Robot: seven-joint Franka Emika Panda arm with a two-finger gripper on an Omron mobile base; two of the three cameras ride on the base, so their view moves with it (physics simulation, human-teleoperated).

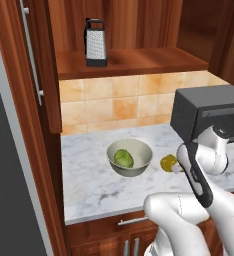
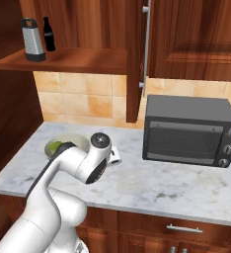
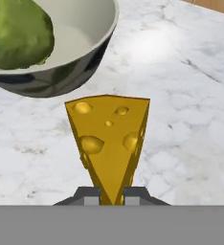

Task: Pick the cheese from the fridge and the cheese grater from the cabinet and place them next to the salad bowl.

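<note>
The cheese [image 3: 109, 139], a yellow-orange wedge with holes, stands point-down between my gripper's [image 3: 111, 196] two finger tips, which are shut on its narrow end. In the left base view the cheese [image 1: 167, 162] sits low over the marble counter, just right of the salad bowl [image 1: 139, 167], with my gripper [image 1: 177, 168] on its right side. The pale bowl [image 3: 61, 79] with green salad is close by but apart from the cheese. The cheese grater [image 1: 95, 45] stands upright on the shelf of the open cabinet [image 1: 139, 60], also seen as the grater [image 2: 32, 39] at upper left.
A dark toaster oven [image 2: 186, 131] stands on the counter [image 1: 89, 190] to the right of the bowl. A slim cola bottle [image 2: 49, 34] stands beside the grater. The cabinet door [image 1: 39, 65] with its silver bar handle hangs open at the left.
</note>
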